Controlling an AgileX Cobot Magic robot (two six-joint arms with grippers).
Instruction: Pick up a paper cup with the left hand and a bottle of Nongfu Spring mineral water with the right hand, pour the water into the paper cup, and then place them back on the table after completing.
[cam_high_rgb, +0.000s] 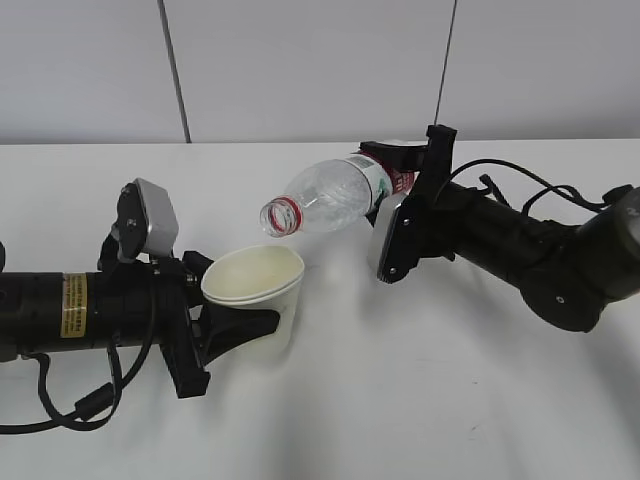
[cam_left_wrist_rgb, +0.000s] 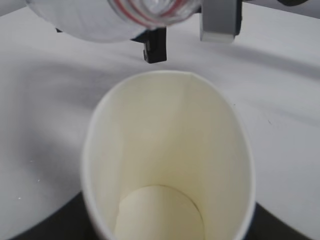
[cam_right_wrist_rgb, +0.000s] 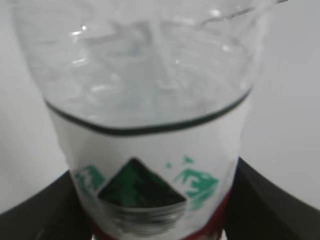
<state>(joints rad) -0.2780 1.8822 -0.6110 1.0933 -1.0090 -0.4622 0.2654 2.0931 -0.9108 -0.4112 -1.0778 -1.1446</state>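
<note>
My left gripper (cam_high_rgb: 240, 325), on the arm with the yellow sticker, is shut on a white paper cup (cam_high_rgb: 255, 298) and holds it upright at the table's left middle. The cup (cam_left_wrist_rgb: 167, 165) fills the left wrist view; its inside looks dry. My right gripper (cam_high_rgb: 400, 205) is shut on a clear Nongfu Spring bottle (cam_high_rgb: 330, 195) by its labelled body (cam_right_wrist_rgb: 150, 165). The bottle lies tilted, its open red-ringed mouth (cam_high_rgb: 279, 216) pointing down-left, just above and behind the cup's rim. The mouth also shows at the top of the left wrist view (cam_left_wrist_rgb: 150, 12). I see no water stream.
The white table (cam_high_rgb: 420, 400) runs across the view, with a white panelled wall behind. Black cables (cam_high_rgb: 60, 415) (cam_high_rgb: 540, 185) trail from the left arm and over the right arm.
</note>
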